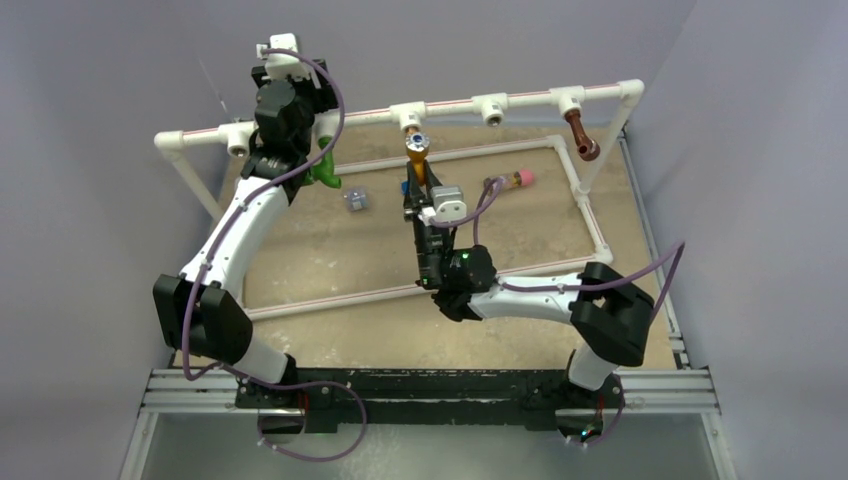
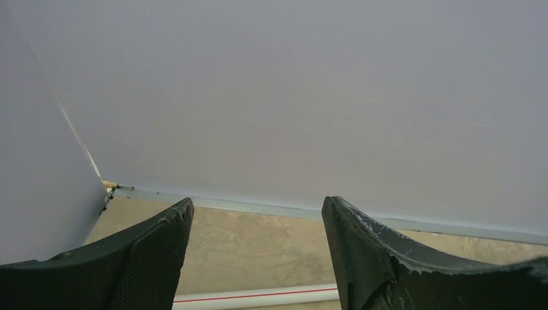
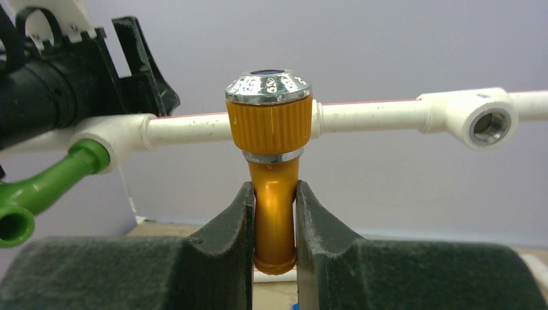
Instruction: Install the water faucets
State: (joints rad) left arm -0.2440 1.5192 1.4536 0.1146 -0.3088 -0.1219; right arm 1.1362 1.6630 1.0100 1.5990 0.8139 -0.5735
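Observation:
My right gripper (image 3: 272,190) is shut on the spout of the orange water faucet (image 3: 269,123), held upright against the white top rail (image 3: 375,116). From above, this faucet (image 1: 417,150) hangs just under a tee, with the right gripper (image 1: 413,190) below it. I cannot tell whether it is seated in the tee. The green faucet (image 1: 325,170) hangs from the rail's left part (image 3: 39,187). The dark brown faucet (image 1: 581,135) hangs at the right end. My left gripper (image 2: 257,206) is open and empty, raised above the rail by the green faucet.
An empty tee socket (image 1: 491,108) faces forward right of the orange faucet (image 3: 488,123), another (image 1: 238,140) sits at the far left. A pink-and-brown cylinder (image 1: 510,180) and a small grey piece (image 1: 355,199) lie on the tan board inside the low pipe frame (image 1: 590,215).

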